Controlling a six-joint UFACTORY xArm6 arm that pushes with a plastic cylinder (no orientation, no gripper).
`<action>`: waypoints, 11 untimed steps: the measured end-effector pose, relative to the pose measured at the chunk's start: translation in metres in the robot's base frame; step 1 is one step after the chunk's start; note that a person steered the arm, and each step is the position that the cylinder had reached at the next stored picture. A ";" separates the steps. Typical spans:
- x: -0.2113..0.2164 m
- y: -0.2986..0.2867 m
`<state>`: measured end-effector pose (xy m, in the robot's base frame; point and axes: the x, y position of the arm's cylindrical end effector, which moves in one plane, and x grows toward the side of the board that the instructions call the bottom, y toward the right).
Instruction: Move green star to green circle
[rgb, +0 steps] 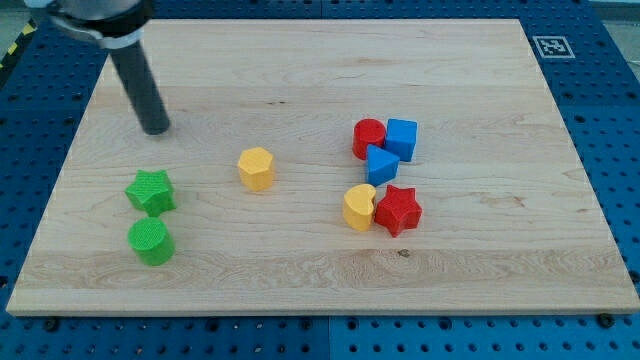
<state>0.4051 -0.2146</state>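
- The desk (300, 270) is a pale wooden board that fills most of the view and carries every block.
- My end effector is a plain dark rod with nothing to open or close and nothing in its hold; my tip (155, 130) rests on the desk at the upper left, above the green star and apart from it, touching no block.
- A cluster sits right of centre: a red cylinder (368, 137) touching a blue cube (402, 138), a blue triangle (381, 164) just below them, then a yellow heart (359, 207) pressed against a red star (398, 210).
- A yellow hexagon (256, 167) stands alone near the middle, well clear of my work.
- The green star (150, 191) lies at the left of the desk, directly above the green circle (151, 241); they look almost touching, perhaps with a sliver of a gap.
- I judge the task nearly done or already done; a short nudge toward the view's bottom would close any gap.
- The star looks like a small, light, rigid block that should slide easily on smooth wood.
- Its points may make it spin if I push off-centre, so I would press in the notch on its top edge, in line with the circle, and gently, since the circle will slide too.
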 end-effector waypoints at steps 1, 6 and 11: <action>0.005 -0.002; 0.060 0.007; 0.091 0.023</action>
